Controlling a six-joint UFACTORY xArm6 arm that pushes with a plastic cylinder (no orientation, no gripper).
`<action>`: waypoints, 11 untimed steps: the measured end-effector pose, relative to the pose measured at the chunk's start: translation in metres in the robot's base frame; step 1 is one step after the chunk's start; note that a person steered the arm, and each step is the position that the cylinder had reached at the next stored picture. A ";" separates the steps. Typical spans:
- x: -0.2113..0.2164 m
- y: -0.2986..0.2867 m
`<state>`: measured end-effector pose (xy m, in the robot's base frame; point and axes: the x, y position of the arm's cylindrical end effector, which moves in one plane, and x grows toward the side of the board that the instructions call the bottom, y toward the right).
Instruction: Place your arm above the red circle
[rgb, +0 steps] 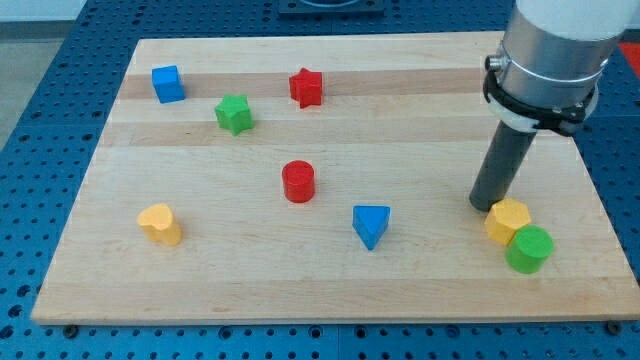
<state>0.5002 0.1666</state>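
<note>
One red circle (298, 182) mid-board, my tip (484, 206) (no pincer visible) beside yellow hexagon (508, 220)

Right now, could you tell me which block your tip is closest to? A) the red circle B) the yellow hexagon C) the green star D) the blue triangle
B: my tip stands just at the upper left of the yellow hexagon, at the view's right, while the red circle sits far off near the board's middle.
</note>
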 end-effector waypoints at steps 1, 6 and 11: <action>0.000 0.000; -0.039 -0.103; -0.066 -0.211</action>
